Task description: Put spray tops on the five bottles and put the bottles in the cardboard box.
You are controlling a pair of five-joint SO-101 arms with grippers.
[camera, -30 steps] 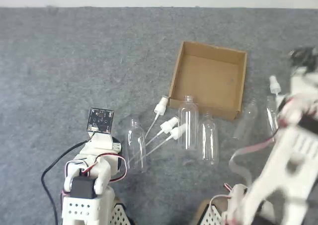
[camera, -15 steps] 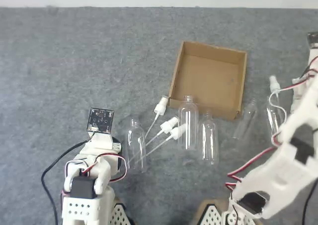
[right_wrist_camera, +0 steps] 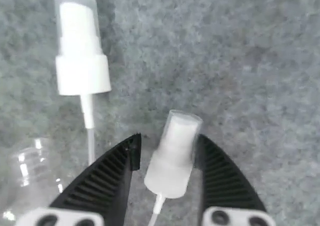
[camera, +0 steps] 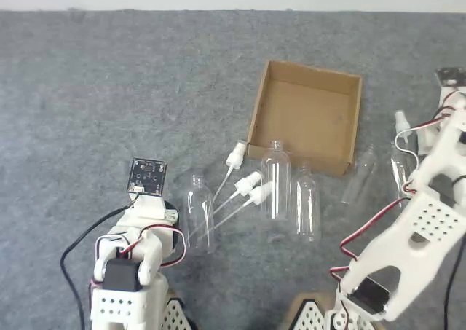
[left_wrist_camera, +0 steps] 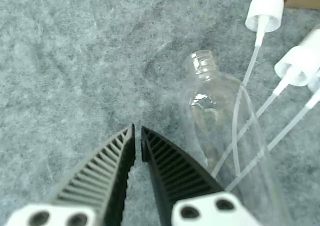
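Table (camera: 109, 89): grey, fuzzy. Wide bare stretch on left side and far side.
Cardboard box (camera: 306, 119): open top, sits mid-table, turned a bit.
Bottles (camera: 275, 181): five, clear, lying down. Three just in front of box, two by box's right corner.
Spray tops (camera: 247, 181): three in bunch by box's left corner, thin tubes lying over leftmost bottle (left_wrist_camera: 225, 121).
Right claw (right_wrist_camera: 167, 140): far right side of table, spread, one finger each side of loose spray top (right_wrist_camera: 172, 158). Other top (right_wrist_camera: 80, 56) just beside.
Left claw (left_wrist_camera: 138, 131): pressed together, holding nothing, over bare table beside leftmost bottle.
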